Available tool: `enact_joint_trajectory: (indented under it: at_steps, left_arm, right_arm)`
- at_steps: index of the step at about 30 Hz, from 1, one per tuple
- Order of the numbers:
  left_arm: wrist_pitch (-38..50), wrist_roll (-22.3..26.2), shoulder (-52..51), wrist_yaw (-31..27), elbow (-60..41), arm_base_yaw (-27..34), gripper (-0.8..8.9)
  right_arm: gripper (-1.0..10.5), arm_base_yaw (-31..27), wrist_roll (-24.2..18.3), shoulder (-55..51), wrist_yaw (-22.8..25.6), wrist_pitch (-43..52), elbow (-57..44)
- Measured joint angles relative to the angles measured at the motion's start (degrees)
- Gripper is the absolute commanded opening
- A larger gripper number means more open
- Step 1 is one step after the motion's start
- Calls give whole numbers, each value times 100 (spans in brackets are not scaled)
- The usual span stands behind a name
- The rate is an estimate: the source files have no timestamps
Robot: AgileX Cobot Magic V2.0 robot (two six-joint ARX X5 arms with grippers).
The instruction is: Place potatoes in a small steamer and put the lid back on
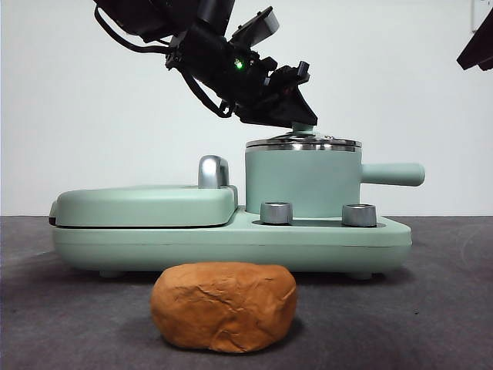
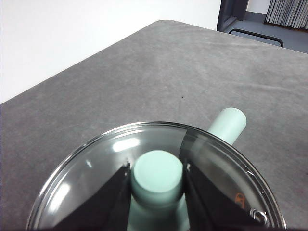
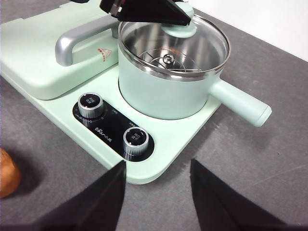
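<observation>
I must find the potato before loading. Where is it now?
In the front view, the potato lies on the grey table, in front of the green cooker base, outside the small steamer.

one potato (image 1: 223, 306), one steamer pot (image 1: 302, 183), one glass lid (image 2: 96, 183), two knobs (image 3: 90, 105).

My left gripper (image 1: 296, 116) covers most of the lid's knob (image 2: 158, 175), so I can't judge contact. The potato (image 3: 7, 173) is cut off by the right wrist view's edge. Lettering by the dials (image 3: 90, 105) is too small for me to read. The right arm (image 1: 477, 42) shows only a dark tip.
</observation>
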Motion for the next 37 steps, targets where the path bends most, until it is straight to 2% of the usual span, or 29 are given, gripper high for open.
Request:
enact_joint_trajectory:
  at_steps: [11,17,31,37]
  left_arm:
    - [-225,-11,-190,-146,0,-11,6]
    - [-448,-63,-678,-170,0,20,6]
    - [-2347,-66,-1606,-90,-22,334,9]
    - [-2420,-63,-2293,68,-678,533,9]
  right_arm:
    - [211,0,0,0,0,0,0]
    - [211,0,0,0,0,0,0]
    - [212,0,0,0,0,0,0]
    - [212,15,2,0,-160,-96,0]
